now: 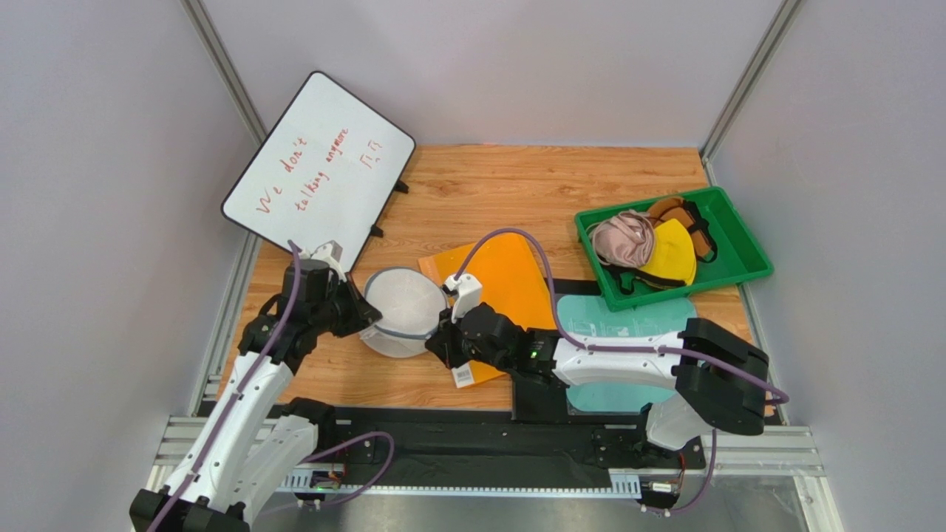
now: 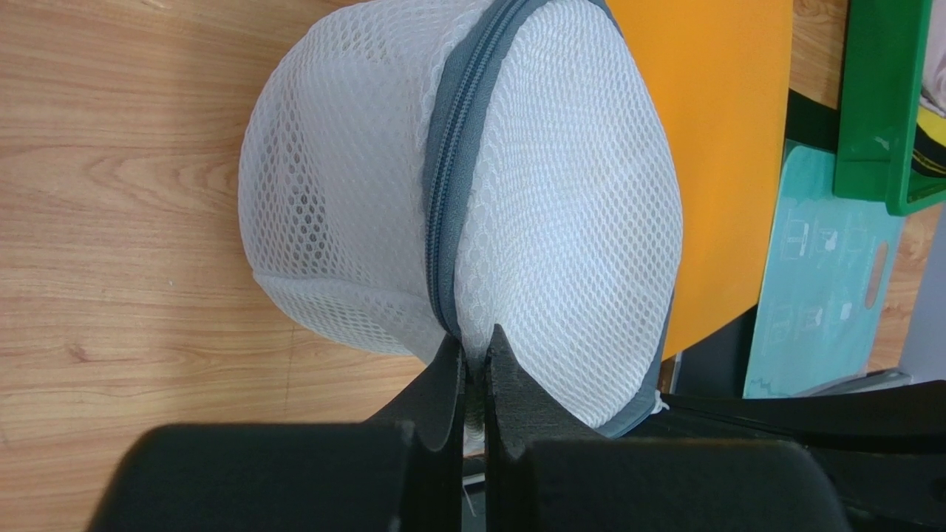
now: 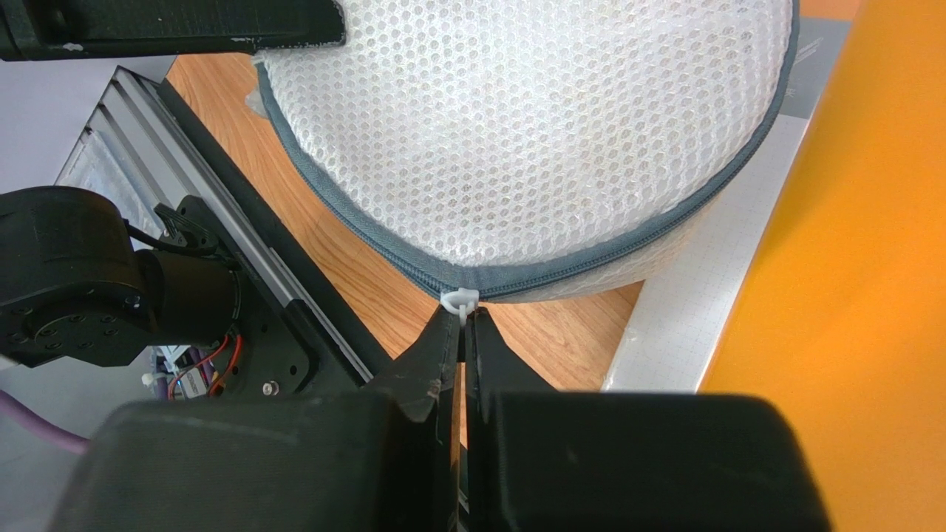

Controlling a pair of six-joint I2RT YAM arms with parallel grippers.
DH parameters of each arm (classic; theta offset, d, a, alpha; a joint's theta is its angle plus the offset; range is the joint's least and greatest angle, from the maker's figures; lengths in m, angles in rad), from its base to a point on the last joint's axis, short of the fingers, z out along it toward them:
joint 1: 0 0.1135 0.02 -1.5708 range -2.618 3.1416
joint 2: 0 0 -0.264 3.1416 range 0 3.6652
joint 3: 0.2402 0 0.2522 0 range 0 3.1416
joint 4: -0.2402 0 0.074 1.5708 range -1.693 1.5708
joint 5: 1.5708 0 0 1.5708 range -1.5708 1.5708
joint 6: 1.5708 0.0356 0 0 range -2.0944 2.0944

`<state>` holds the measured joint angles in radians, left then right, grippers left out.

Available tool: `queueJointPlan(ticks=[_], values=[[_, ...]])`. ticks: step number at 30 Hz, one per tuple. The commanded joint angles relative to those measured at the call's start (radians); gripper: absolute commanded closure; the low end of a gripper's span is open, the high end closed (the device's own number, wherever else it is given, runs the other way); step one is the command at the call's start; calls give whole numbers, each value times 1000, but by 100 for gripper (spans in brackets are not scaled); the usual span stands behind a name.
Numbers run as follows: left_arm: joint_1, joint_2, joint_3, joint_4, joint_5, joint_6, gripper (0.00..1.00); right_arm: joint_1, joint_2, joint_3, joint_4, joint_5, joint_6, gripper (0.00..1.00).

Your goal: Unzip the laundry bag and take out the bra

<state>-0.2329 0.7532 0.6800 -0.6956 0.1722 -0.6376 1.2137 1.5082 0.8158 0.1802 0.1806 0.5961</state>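
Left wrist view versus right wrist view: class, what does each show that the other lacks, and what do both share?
Left wrist only: green tray, teal mat, jaws shut on the laundry bag at its zipper seam. Right wrist only: white zipper pull pinched in the jaws, metal rail. Both: the bag's mesh, the orange sheet, the wooden table.

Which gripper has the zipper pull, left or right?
The right gripper: its fingertips are closed on the small white pull tab at the grey zipper of the laundry bag. The left gripper just pinches the bag at the zipper seam, no tab.
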Motion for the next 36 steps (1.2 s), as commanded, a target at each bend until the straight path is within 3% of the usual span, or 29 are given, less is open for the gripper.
queueJointPlan(ticks=[1, 4, 5, 8, 17, 26, 36], values=[[20, 18, 41, 25, -45, 53, 99, -5, -26, 2, -15, 0, -21, 100], [18, 20, 65, -10, -65, 61, 59, -5, -13, 14, -2, -15, -7, 100], [20, 17, 84, -42, -89, 65, 39, -5, -11, 22, 4, -18, 1, 100], [20, -5, 113, -105, -129, 78, 28, -2, 3, 29, 28, -30, 17, 100], [11, -135, 53, -195, -106, 20, 25, 36, 72, 118, 36, 13, 70, 100], [-8, -169, 72, -260, -88, -26, 25, 35, 122, 230, -21, 82, 44, 100], [-19, -204, -40, -137, -7, -123, 26, 60, 156, 238, 1, 39, 48, 100]])
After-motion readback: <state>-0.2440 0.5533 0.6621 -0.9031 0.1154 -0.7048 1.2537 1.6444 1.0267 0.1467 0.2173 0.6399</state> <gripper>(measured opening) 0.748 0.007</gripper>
